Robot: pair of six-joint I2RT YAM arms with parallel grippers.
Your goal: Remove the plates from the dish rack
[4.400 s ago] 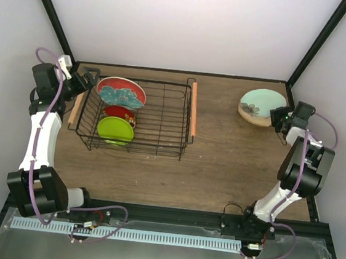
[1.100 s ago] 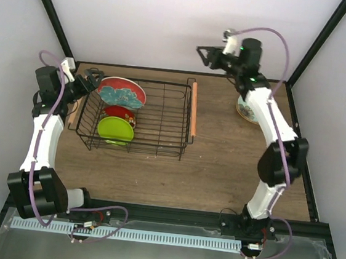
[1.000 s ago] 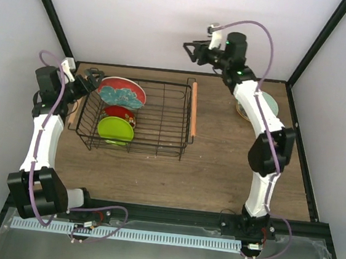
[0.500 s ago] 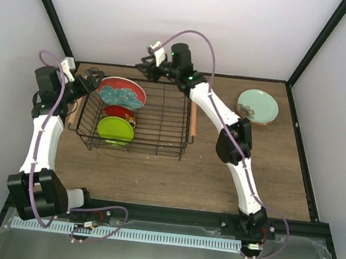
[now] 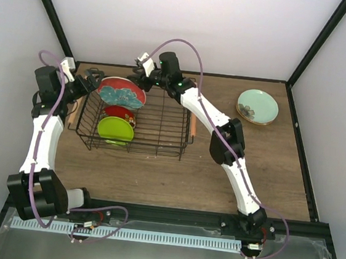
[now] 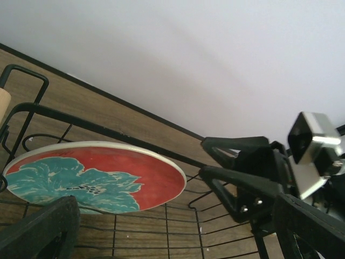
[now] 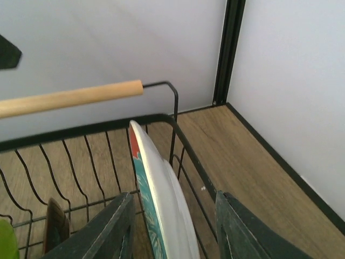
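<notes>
The black wire dish rack holds three plates on edge. They are the red-rimmed plate with a teal floral centre, the small red patterned plate and the lime green plate. The pale mint plate lies on the beige plate on the table at the back right. My right gripper is open, its fingers just short of the right end of the floral plate. My left gripper is open and empty at the rack's back left corner, beside the floral plate.
The rack's wooden handles run along its left side and right side. The right arm stretches over the rack's back rail. The back wall and the black corner post stand close behind the rack.
My right arm has swung from the stacked plates at the back right, high across the table, to the rack's back left, and come down beside the floral plate. The left arm has barely moved.
</notes>
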